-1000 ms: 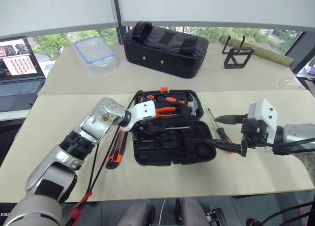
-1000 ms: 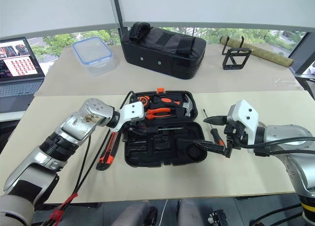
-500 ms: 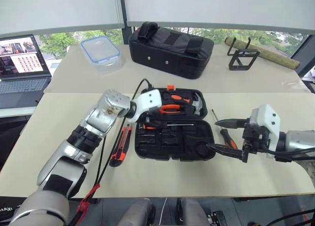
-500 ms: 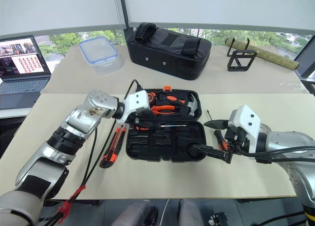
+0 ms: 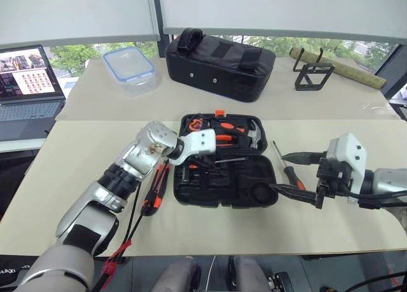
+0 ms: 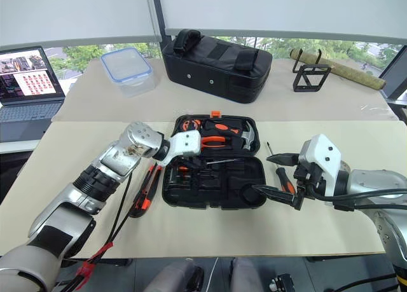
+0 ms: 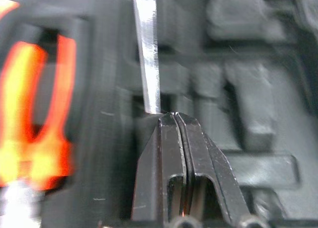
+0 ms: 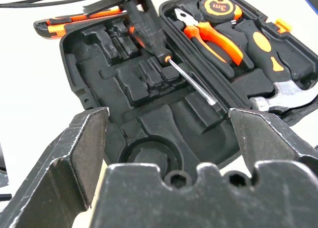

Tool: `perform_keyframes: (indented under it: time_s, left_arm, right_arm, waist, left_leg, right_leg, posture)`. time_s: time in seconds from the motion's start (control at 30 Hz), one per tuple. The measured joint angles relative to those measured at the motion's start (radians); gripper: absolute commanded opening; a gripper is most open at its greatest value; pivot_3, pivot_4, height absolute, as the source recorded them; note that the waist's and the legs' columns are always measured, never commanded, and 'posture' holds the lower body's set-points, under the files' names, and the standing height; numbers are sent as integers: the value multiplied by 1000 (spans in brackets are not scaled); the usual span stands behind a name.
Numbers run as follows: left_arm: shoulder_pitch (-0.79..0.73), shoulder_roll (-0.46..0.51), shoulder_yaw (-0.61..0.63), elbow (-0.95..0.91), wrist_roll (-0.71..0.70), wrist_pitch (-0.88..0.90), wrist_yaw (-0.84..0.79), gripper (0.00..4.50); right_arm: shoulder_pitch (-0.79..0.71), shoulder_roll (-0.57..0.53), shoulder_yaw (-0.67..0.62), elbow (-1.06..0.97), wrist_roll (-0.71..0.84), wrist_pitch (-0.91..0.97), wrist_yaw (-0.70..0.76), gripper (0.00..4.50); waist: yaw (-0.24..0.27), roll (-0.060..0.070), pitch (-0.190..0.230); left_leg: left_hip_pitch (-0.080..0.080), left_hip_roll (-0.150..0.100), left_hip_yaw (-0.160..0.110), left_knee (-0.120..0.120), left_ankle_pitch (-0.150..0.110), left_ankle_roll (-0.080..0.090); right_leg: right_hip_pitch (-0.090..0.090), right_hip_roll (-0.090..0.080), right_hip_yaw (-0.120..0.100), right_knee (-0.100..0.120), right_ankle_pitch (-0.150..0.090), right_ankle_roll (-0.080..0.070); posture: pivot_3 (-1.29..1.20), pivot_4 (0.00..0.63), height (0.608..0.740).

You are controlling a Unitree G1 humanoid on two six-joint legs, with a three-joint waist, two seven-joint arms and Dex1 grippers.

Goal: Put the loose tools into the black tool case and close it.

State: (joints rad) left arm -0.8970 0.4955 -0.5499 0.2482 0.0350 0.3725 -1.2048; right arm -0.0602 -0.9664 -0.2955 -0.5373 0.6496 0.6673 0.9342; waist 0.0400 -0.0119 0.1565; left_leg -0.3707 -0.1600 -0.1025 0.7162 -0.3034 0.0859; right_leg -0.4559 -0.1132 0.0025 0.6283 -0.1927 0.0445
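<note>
The black tool case (image 5: 226, 172) lies open at the table's centre. The left gripper (image 7: 177, 119) is clenched with nothing between its fingers, over the near tray at a screwdriver shaft (image 8: 191, 82) seated there. The right gripper (image 5: 294, 173) is spread wide and empty, right of the case. 1 screwdriver (image 5: 287, 166) lies beside it; the utility knife (image 5: 156, 189) lies left of the case.

The beige counter (image 5: 76, 158) carries the open tool case (image 5: 226, 171), a utility knife (image 5: 154, 190) beside it, a screwdriver (image 5: 287, 168), a fabric bag (image 5: 219, 53) and a plastic box (image 5: 130, 68); a laptop (image 5: 25, 82) stands past its left edge.
</note>
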Motion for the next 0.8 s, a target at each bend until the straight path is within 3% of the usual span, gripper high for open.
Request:
perform_keyframes:
  time_s: [0.23,0.33,0.5,0.63,0.73,0.8]
  left_arm:
    - [-3,-54,33,57,20,-23,54,75]
    - [45,-21,145,14,-87,95,20,791]
    - [61,97,307,-139,-229,256,-36,2688]
    - [92,115,329,-229,-310,310,-84,2688]
    - [81,89,297,-207,-288,299,-55,2688]
    - [73,70,258,-165,-252,268,-33,2185]
  right_arm:
    - [69,26,-33,27,-45,0,-72,4500]
    - [130,55,-90,41,-57,21,-124,4500]
    - [233,73,-129,26,-66,29,-147,4500]
    - [231,69,-135,24,-57,29,-130,4500]
    - [191,52,-134,36,-56,29,-116,4500]
    - [171,45,-132,42,-56,29,-109,4500]
  waist:
    - [16,1,-2]
    - [2,0,-1]
    - [-18,2,-2]
    - [-19,2,-2]
    - [-11,2,-2]
    - [-9,2,-2]
  left_leg:
    - [1,0,0,1,0,-1]
    - [-1,0,0,0,2,0]
    - [0,1,0,-1,3,-1]
    - [0,-1,1,0,3,-1]
    - [0,-1,1,0,3,-2]
    - [0,-1,1,-1,3,-2]
  right_leg:
    - [3,0,6,0,4,1]
    - [-3,2,7,3,4,1]
    - [-3,3,5,2,4,0]
    - [-1,4,3,1,4,0]
    - [0,4,3,1,4,0]
    - [0,3,4,1,4,0]
  posture:
    - [0,150,716]
    - [0,150,716]
    - [0,150,716]
    - [0,150,716]
    - [0,150,716]
    - [0,150,716]
